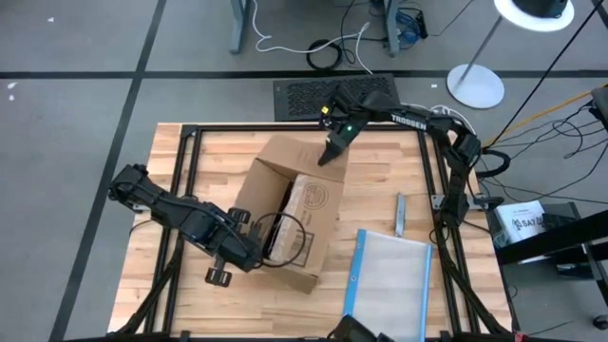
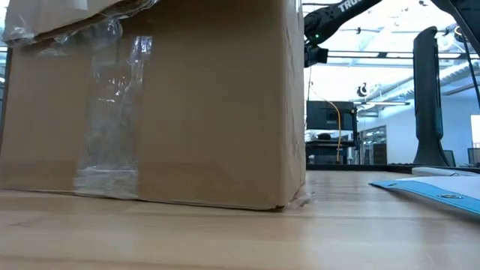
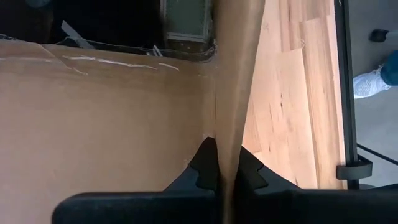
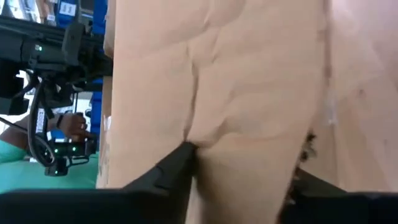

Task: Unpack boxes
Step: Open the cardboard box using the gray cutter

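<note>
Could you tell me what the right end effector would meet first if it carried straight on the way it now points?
Most likely the cardboard box: the right end effector already straddles its far flap, fingers apart. Depth is unclear.

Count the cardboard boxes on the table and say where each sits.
1: the cardboard box sits mid-table, open, left gripper clamped on its near wall, right gripper at its far flap. Others may be hidden.

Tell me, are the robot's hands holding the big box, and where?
The left gripper pinches the box by a wall edge. The right gripper straddles a top flap, jaws apart, not clamping.
</note>
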{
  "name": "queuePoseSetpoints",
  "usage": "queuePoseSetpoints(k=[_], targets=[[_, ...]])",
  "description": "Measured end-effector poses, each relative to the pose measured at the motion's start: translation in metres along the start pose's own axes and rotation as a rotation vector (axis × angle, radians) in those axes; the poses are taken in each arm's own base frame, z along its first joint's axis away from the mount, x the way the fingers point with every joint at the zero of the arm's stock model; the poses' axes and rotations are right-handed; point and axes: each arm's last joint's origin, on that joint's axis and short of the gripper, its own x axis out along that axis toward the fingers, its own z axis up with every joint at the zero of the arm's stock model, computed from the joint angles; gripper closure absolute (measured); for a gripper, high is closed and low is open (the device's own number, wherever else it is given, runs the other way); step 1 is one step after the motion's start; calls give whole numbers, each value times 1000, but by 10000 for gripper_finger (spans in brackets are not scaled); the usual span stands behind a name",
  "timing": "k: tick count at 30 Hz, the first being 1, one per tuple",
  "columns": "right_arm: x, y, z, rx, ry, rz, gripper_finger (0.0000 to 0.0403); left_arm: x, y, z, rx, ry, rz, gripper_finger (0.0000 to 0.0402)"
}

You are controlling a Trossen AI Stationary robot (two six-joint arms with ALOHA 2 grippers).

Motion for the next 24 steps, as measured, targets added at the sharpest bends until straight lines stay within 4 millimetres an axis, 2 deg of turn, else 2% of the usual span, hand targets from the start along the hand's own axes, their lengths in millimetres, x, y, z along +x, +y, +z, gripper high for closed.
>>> queuePoseSetpoints(k=[9,18,24], targets=[[-17,-11,1,-3,-42,-57,223,0,1,0,-4,3,-1,392],[-31,-18,2,14,-74,-73,204,0,2,0,-19,7,0,392],[-49,-23,0,30,-125,-167,202,1,1,0,-27,12,-7,392]])
